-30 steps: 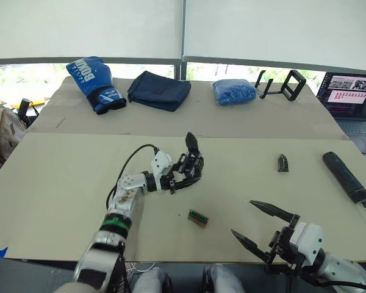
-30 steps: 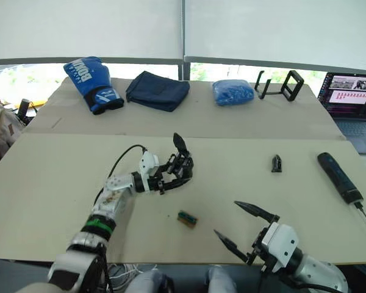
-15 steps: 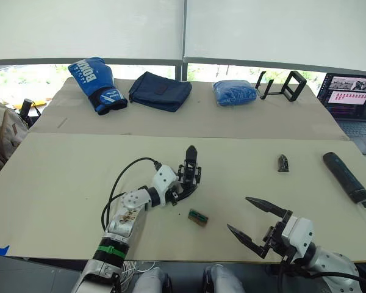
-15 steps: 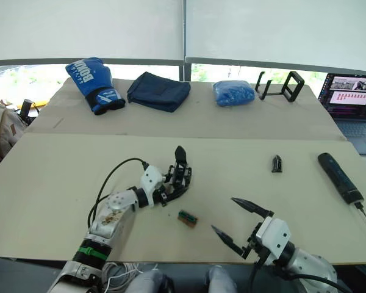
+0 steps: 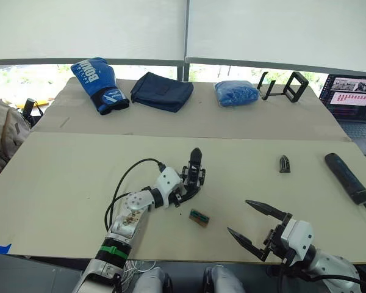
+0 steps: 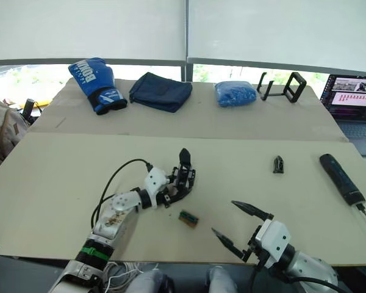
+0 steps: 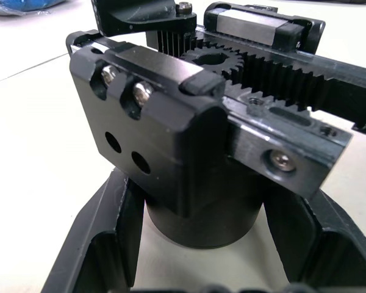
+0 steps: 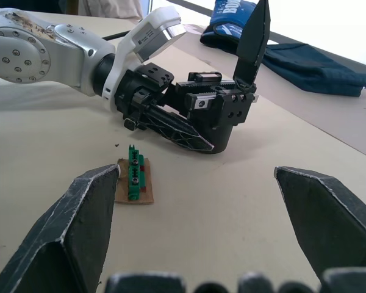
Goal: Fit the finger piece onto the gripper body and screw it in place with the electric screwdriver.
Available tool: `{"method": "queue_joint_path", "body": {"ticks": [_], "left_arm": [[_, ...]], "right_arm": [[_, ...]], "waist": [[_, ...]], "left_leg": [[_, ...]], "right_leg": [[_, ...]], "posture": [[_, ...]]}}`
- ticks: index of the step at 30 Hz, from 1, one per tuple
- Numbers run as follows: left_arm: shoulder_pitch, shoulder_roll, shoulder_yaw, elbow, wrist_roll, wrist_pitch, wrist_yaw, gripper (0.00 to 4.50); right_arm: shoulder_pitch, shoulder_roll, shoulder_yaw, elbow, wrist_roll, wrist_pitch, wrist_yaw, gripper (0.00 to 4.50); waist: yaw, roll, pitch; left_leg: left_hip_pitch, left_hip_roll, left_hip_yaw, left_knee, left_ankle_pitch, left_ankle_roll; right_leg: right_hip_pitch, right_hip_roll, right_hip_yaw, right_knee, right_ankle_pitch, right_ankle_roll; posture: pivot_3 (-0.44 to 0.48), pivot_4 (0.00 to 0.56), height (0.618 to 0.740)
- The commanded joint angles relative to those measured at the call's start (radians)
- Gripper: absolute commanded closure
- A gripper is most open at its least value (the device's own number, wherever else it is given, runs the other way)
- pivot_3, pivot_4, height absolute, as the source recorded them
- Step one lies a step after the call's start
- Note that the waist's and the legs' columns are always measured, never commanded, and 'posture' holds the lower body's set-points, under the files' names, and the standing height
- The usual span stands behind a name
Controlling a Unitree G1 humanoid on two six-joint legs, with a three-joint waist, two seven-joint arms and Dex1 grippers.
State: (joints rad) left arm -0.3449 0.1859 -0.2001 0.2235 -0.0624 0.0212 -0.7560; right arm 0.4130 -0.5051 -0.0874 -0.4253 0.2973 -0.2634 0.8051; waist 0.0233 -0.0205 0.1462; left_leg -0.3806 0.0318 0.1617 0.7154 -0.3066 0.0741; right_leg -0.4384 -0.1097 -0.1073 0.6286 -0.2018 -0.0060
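The gripper body, a black block with a toothed rack and one pointed finger standing up, rests upright on the table's middle. My left gripper is shut on its round base, with a finger on either side. The finger piece lies alone on the right of the table. Farther right, near the table's edge, lies the electric screwdriver, its thin bit toward me. My right gripper hovers open and holding nothing at the near edge, facing the gripper body.
A small green-and-brown block lies between the two grippers. On the back table sit a blue boxing glove, a folded dark cloth, a blue bag, a black stand and a laptop.
My left gripper has drawn nearer and lower with the gripper body, which now stands upright instead of tilted. The right gripper has barely moved.
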Motion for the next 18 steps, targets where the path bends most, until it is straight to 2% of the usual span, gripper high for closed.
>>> {"method": "queue_joint_path", "body": {"ticks": [1,3,7,8,13,18], "left_arm": [[0.000,-0.004,-0.023,-0.005,0.001,-0.034,-0.004,2.19],[0.004,-0.004,-0.012,-0.001,-0.008,-0.024,0.001,2.19],[0.014,0.005,0.010,-0.001,-0.029,-0.001,-0.001,0.17],[0.015,0.010,0.013,-0.002,-0.033,-0.001,-0.002,0.04],[0.064,0.094,0.040,-0.043,-0.071,-0.014,-0.066,0.04],[0.118,0.211,0.110,-0.034,-0.151,-0.055,-0.174,0.04]], "right_arm": [[-0.001,-0.012,-0.014,-0.039,0.008,-0.037,0.003,0.00],[-0.004,-0.015,-0.014,-0.037,0.009,-0.036,0.003,0.00],[-0.006,-0.017,-0.013,-0.037,0.012,-0.033,0.003,0.00],[-0.006,-0.017,-0.013,-0.038,0.012,-0.032,0.002,0.00],[0.026,-0.023,-0.054,-0.049,0.039,-0.028,-0.004,0.00],[0.119,0.006,-0.141,-0.068,0.088,-0.018,-0.042,0.00]], "waist": [[0.000,0.000,0.000],[0.000,0.000,0.000],[0.000,0.000,0.000],[0.000,0.000,0.000],[-0.011,0.003,-0.002],[-0.014,0.005,-0.003]], "left_leg": [[0.000,0.000,0.000,0.000,0.000,0.000],[0.000,0.000,0.000,0.000,0.000,0.000],[0.000,0.000,0.000,0.000,0.000,0.000],[0.001,0.000,0.000,0.000,0.000,0.000],[0.002,0.000,0.000,-0.001,0.000,0.000],[0.006,0.002,0.000,-0.003,0.001,-0.003]], "right_leg": [[0.000,0.000,0.000,0.000,0.000,0.000],[0.000,0.000,0.000,0.000,0.000,0.000],[0.000,0.000,0.000,0.000,0.000,0.000],[0.000,0.000,0.000,0.000,0.000,0.000],[0.001,0.000,0.001,0.000,0.000,0.000],[0.001,-0.002,0.002,0.001,-0.001,0.000]], "posture": [[0.000,0.150,0.740],[0.000,0.150,0.740],[0.000,0.150,0.740],[0.000,0.150,0.740],[0.000,0.150,0.740],[0.000,0.150,0.740]]}}
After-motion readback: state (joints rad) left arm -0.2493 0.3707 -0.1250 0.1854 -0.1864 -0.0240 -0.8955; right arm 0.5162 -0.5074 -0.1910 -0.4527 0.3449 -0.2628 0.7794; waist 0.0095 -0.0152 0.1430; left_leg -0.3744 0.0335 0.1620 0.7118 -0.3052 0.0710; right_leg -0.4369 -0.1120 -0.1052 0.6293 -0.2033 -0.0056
